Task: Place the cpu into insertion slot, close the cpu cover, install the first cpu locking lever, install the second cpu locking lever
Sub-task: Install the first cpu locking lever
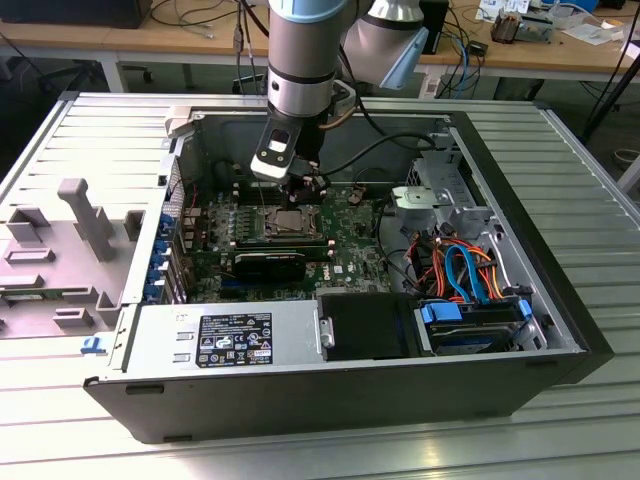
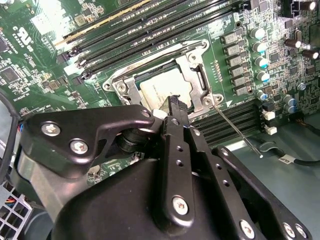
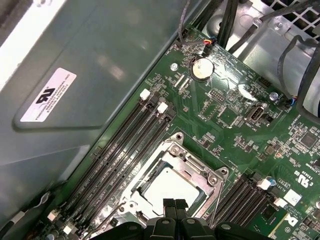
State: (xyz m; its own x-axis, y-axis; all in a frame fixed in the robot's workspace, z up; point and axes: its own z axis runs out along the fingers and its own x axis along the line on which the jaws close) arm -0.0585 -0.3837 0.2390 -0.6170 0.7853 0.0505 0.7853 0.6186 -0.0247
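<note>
The cpu (image 2: 157,87) lies flat in the insertion slot (image 1: 290,222) of the green motherboard, its silver top visible in both wrist views. The cpu cover (image 2: 197,75) lies down around it as a silver frame (image 3: 192,167). A thin wire locking lever (image 2: 235,127) slants away from one corner of the socket, and it also appears beside the frame (image 3: 216,200). My gripper (image 3: 175,204) hangs just above the socket's edge with its black fingertips (image 2: 176,106) pressed together and nothing visible between them. In the exterior view the gripper (image 1: 305,190) points down into the open computer case.
Long black memory slots (image 3: 127,145) flank the socket. The case's back wall (image 3: 100,65) stands close by. A power supply (image 1: 230,335), a drive cage (image 1: 470,325) and orange and blue cables (image 1: 460,265) fill the case's front. A grey fixture (image 1: 85,215) lies at the exterior view's left.
</note>
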